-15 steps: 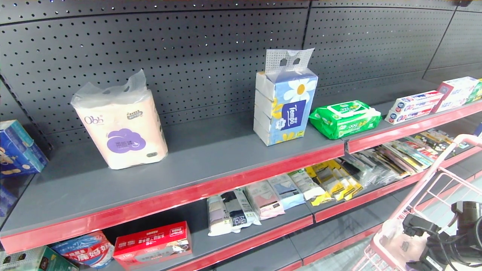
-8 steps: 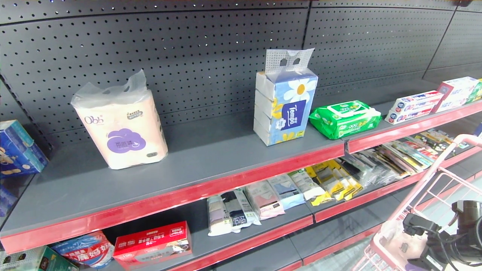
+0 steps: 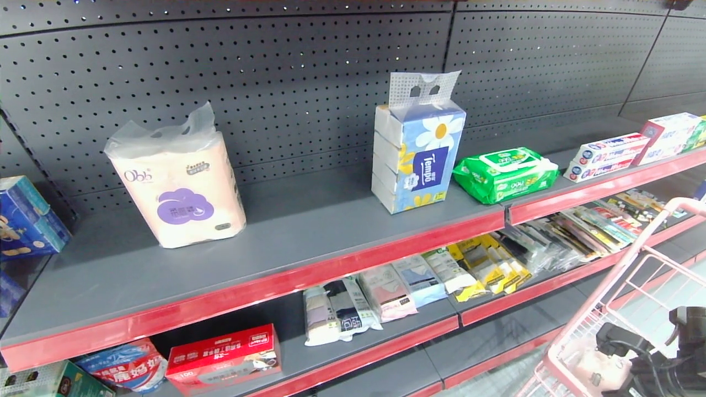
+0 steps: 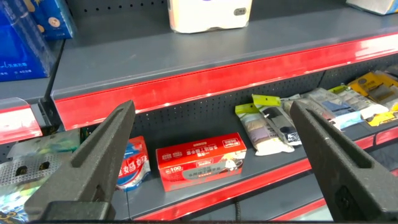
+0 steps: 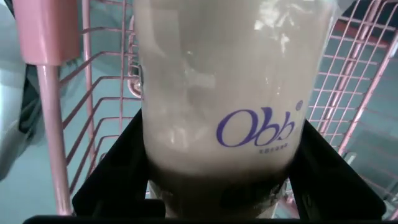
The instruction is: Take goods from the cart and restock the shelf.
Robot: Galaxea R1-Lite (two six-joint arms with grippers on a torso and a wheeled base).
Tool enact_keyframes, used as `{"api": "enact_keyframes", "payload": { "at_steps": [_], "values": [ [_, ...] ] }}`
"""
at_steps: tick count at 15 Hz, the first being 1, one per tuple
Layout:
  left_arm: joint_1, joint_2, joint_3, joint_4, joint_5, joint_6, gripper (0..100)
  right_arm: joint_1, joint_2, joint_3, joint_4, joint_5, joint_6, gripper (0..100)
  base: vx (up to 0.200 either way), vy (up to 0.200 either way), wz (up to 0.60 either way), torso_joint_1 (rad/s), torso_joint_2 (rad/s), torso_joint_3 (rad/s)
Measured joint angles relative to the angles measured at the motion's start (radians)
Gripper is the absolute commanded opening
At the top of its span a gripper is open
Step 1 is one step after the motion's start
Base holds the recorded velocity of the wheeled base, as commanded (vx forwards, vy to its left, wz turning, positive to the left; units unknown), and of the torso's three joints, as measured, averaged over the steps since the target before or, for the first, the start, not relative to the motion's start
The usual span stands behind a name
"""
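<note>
The right tool [image 5: 217, 134] has shifted slightly in the cart [image 3: 629, 256] since a moment ago, straddling the tissue pack [image 5: 230, 74] inside the cart; it is clamped, so pickup seems under way.

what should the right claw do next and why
Probably lift the right claw with the toilet roll pack: it sits between the fingers, down in the pink cart, already gripped. The shelf has bare space beside the matching pack.
</note>
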Motion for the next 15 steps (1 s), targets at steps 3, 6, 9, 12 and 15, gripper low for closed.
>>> {"api": "enact_keyframes", "payload": {
  "at_steps": [3, 6, 9, 12, 15],
  "values": [
    [0.0, 0.0, 0.0, 0.0, 0.0, 0.0, 100, -0.034, -0.035, 0.016, 0.015, -0.011, 0.051, 0, 0.0, 0.0, 0.0, 0.0, 0.0, 0.0],
    [0.0, 0.0, 0.0, 0.0, 0.0, 0.0, 100, -0.084, -0.079, 0.02, 0.014, -0.012, 0.06, 0, 0.0, 0.0, 0.0, 0.0, 0.0, 0.0],
    [0.0, 0.0, 0.0, 0.0, 0.0, 0.0, 100, -0.122, -0.122, 0.017, 0.006, -0.011, 0.065, 0, 0.0, 0.0, 0.0, 0.0, 0.0, 0.0],
    [0.0, 0.0, 0.0, 0.0, 0.0, 0.0, 100, -0.18, -0.193, -0.004, 0.004, -0.013, 0.082, 0, 0.0, 0.0, 0.0, 0.0, 0.0, 0.0],
    [0.0, 0.0, 0.0, 0.0, 0.0, 0.0, 100, -0.238, -0.259, -0.022, 0.007, -0.013, 0.088, 0, 0.0, 0.0, 0.0, 0.0, 0.0, 0.0]
  ]
}}
